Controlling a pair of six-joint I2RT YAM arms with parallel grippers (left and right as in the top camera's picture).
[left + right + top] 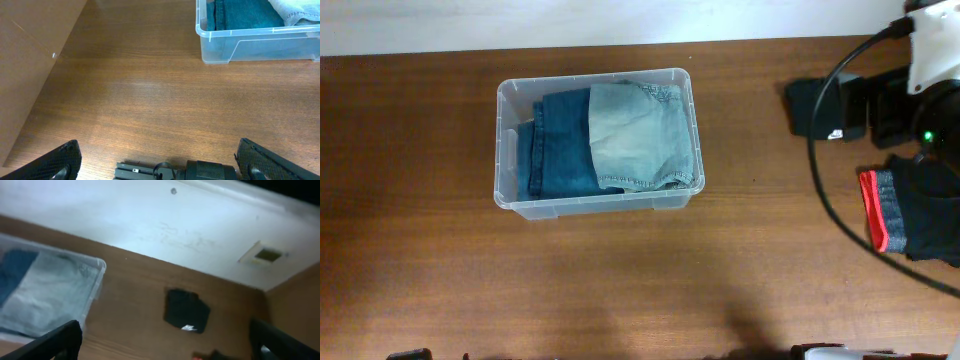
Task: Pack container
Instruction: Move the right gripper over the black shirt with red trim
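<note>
The clear plastic container [597,204] stands left of the table's middle. Inside it lie folded dark blue jeans [560,145] on the left and a paler denim piece [638,135] on the right. In the left wrist view the container [250,47] is at the upper right, well ahead of my left gripper [160,165], which is open over bare wood. The right wrist view is blurred. My right gripper [167,345] is open there with nothing between its fingers, and the container [97,265] lies to its left. From overhead, my right gripper shows at the upper right, and my left gripper's fingers are out of view.
A black folded garment [815,108] [186,310] lies at the back right. Near it are other dark items [880,112]. A grey and black garment with a red band [910,210] lies at the right edge. A black cable [820,180] loops across the right side.
</note>
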